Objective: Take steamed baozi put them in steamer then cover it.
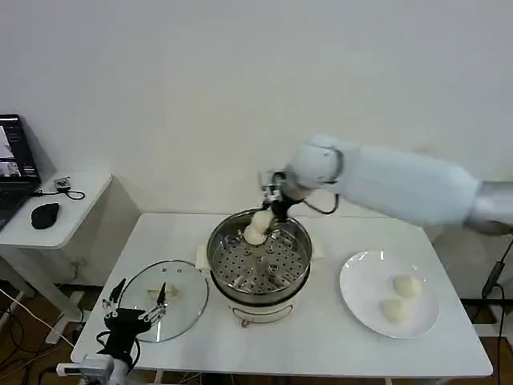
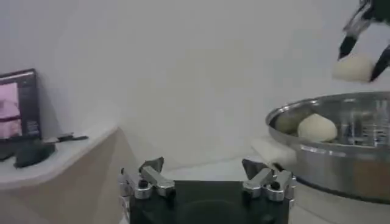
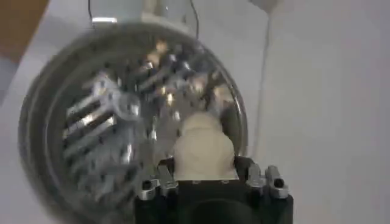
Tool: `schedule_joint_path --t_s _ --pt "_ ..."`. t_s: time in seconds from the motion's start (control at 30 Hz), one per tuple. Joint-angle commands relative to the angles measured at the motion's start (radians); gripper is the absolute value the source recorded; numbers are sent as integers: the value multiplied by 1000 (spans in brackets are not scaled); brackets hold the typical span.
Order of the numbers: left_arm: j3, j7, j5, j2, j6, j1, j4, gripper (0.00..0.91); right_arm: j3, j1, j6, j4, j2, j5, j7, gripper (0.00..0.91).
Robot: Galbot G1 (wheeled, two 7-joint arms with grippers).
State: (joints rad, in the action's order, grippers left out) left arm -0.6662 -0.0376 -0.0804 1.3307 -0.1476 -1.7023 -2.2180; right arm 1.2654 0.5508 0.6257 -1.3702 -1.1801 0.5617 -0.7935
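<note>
White-sleeved right arm [image 1: 409,186], black claws with silver knuckles [image 2: 207,182].

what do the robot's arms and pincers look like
The right arm is a bulky white shell with a grey section at the shoulder end, and a thin black cable by its wrist. Both pincers, right pincer and left pincer, have black bodies, silver knuckles and dark fingertips.

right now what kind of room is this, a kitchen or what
Probably a lab or office test setup, not a real kitchen. The steamer, glass lid and plate sit on a plain white table against a bare wall, and a side desk holds a laptop and mouse.
</note>
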Motion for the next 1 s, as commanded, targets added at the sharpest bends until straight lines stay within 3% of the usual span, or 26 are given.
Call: schedule_joint_path --t_s 0.03,0.77,0.87,0.9,1.0 --pt "-21 -1 -2 2 1 1 -5 907 34 -49 82 73 -165 96 59 665" --pt "-19 -1 -2 3 8 4 5 907 37 -116 79 134 -195 61 71 665" --pt "-21 -1 -1 3 9 2 4 907 38 -115 79 138 -198 49 71 776" --pt "-21 -1 -1 3 9 2 3 907 38 -113 80 138 -197 47 71 907" --pt "-20 -1 -1 4 9 0 1 907 36 -102 84 133 -193 50 71 907"
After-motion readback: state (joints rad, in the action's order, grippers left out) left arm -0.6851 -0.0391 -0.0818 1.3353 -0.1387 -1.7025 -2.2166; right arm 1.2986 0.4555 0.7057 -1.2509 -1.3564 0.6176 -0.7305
